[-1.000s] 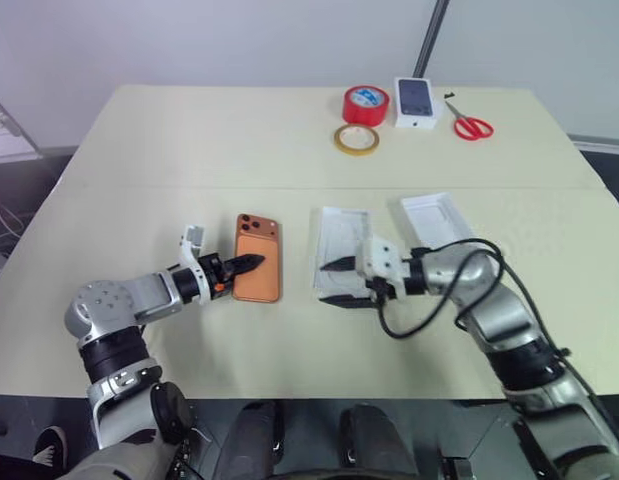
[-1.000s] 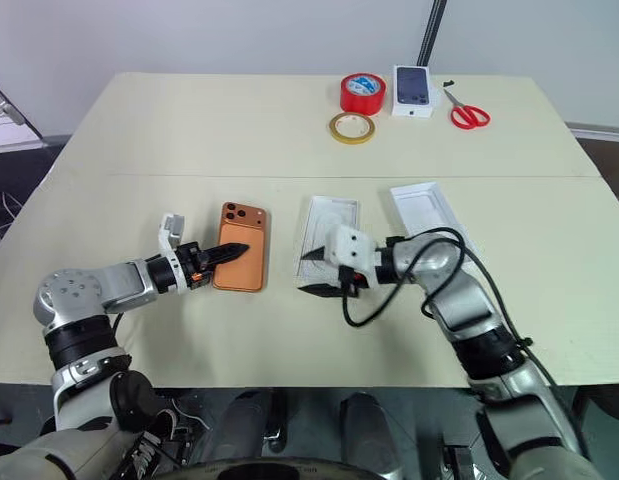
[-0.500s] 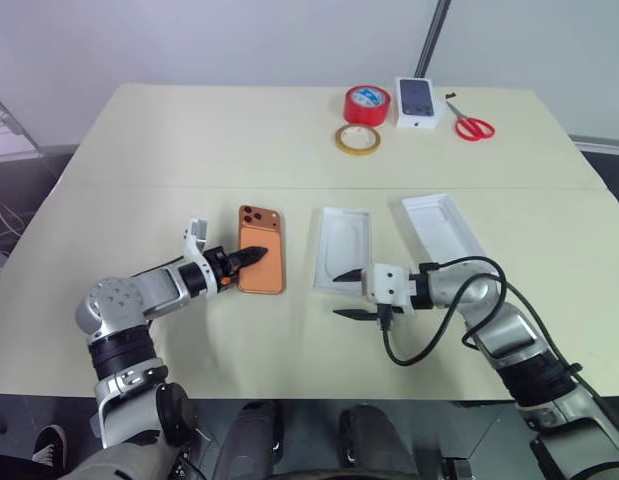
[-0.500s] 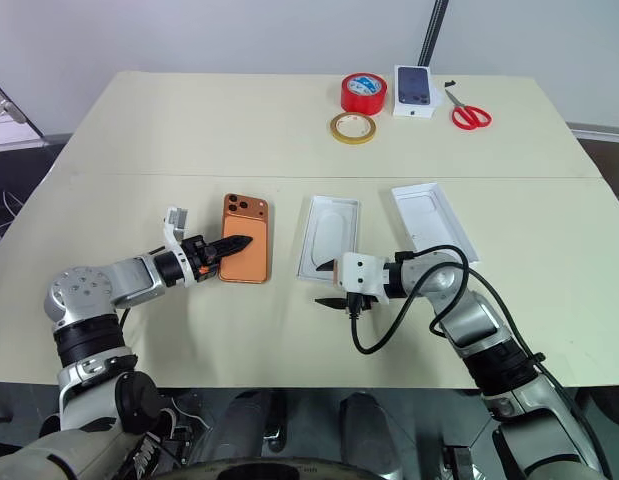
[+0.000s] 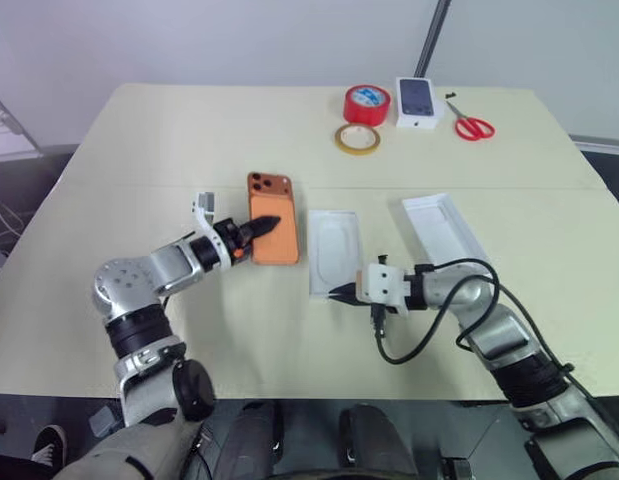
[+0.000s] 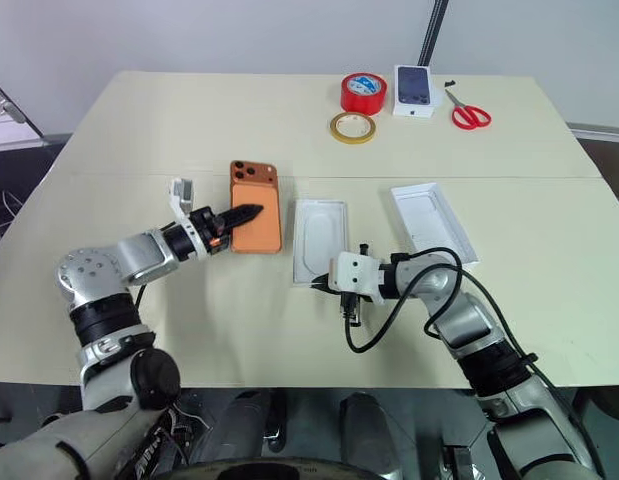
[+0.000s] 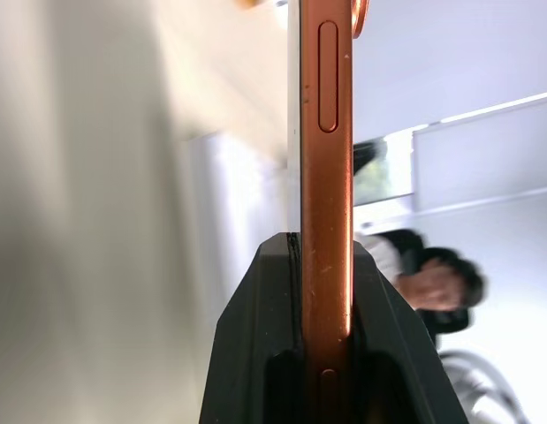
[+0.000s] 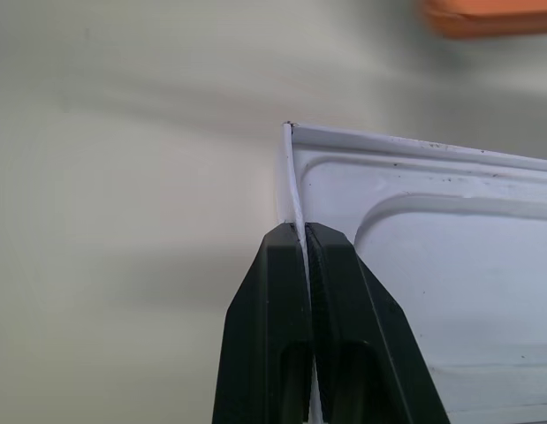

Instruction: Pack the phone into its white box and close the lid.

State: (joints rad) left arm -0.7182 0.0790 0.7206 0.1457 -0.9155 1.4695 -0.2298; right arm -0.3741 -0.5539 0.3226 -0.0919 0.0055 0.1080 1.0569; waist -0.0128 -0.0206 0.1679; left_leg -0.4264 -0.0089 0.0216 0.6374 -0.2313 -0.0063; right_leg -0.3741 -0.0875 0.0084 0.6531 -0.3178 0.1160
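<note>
The left gripper [image 5: 261,226] is clamped on the long edge of the flat copper-orange smartphone [image 5: 273,232], whose back with its corner camera cluster faces up above the pale cream table [image 5: 189,140]; the left wrist view shows the phone's thin edge pinched between both black fingers [image 7: 255,353]. Just beside it lies a shallow white moulded tray with a rounded recess [image 5: 334,250], its near wall nipped between the closed fingers of the right gripper [image 8: 301,238]. A second white rectangular tray [image 5: 444,228] lies further right. At the table's far edge sit red tape [image 5: 366,103], yellow tape [image 5: 357,139], a small white box [image 5: 415,101] and red scissors [image 5: 471,125].
</note>
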